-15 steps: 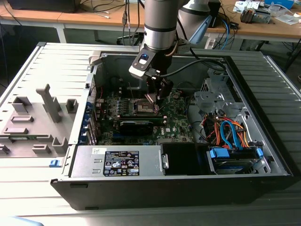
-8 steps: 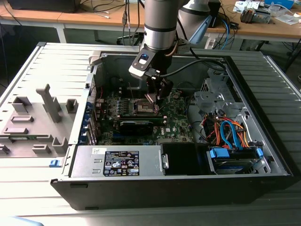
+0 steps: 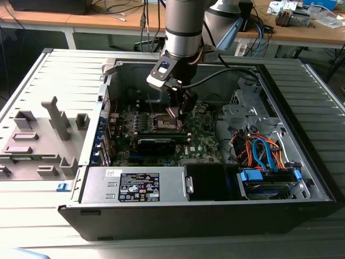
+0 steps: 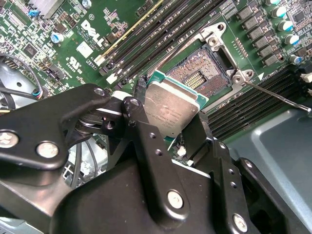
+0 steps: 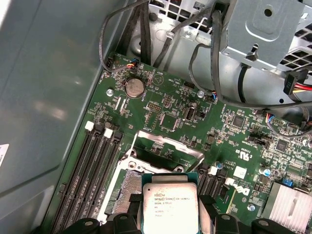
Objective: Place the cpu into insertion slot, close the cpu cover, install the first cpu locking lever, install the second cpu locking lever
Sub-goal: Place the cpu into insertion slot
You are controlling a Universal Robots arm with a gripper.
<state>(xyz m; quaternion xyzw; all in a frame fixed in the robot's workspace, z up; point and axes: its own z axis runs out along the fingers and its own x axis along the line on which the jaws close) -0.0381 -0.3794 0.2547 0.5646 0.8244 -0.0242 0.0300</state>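
Exterior view: the hand (image 3: 179, 110) hung low inside the open computer case (image 3: 161, 216), over the motherboard (image 3: 202, 137). Second wrist view: its fingers (image 4: 139, 122) were clamped on the edges of the cpu (image 4: 170, 109), held tilted just above the insertion slot (image 4: 204, 73), not seated. First wrist view: the cpu cover (image 5: 170, 143) stood raised open beyond the slot.

Soft, even room light in the exterior view; the case (image 3: 161, 218) interior lies shaded (darkest beneath the arm (image 3: 183, 32)). Pale glare patches its wall (image 5: 46, 105) in the first wrist view; the cpu (image 4: 170, 109) gleams dully.
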